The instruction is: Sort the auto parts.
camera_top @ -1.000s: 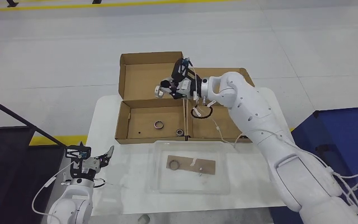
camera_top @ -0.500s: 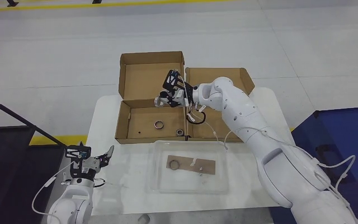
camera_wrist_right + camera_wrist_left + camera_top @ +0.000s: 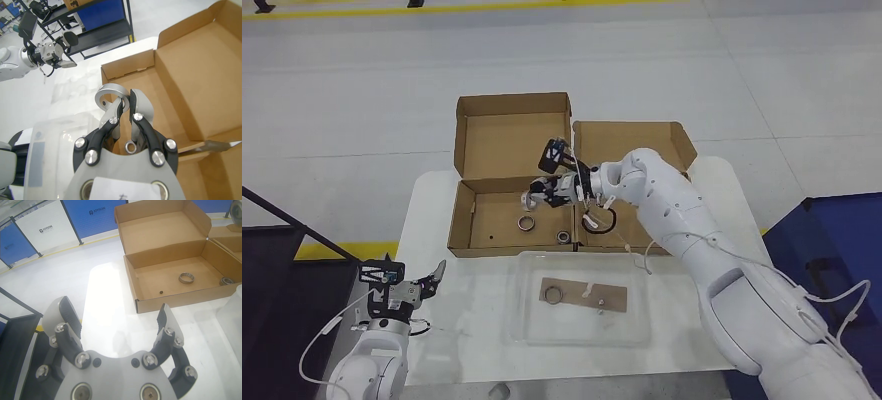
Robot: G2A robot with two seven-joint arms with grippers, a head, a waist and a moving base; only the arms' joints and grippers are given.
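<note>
A smooth silver metal ring (image 3: 111,88), with a small hole through its wall, is pinched by its band in the right pincer (image 3: 126,98), whose ribbed black pads are closed on it. It hangs above the left cardboard box (image 3: 497,208), about midway between that box's side walls.

On the box's plain brown floor lie a wider tapered steel ring (image 3: 186,277), flat on its face, a smaller bearing (image 3: 226,281) near the corner by the shared wall, and a tiny dark bit (image 3: 161,292) well apart from both. The box's lid stands open behind it. A second box (image 3: 637,137) of the same corrugated board sits touching it on the right.

In front of the boxes is a clear plastic tray (image 3: 527,330) holding a brown cardboard strip (image 3: 612,295), with another metal ring (image 3: 554,294) and a small pale part (image 3: 599,302) on it.

The left pincer (image 3: 114,304) hangs open, holding nothing, over the white tabletop's (image 3: 442,300) near left corner.
</note>
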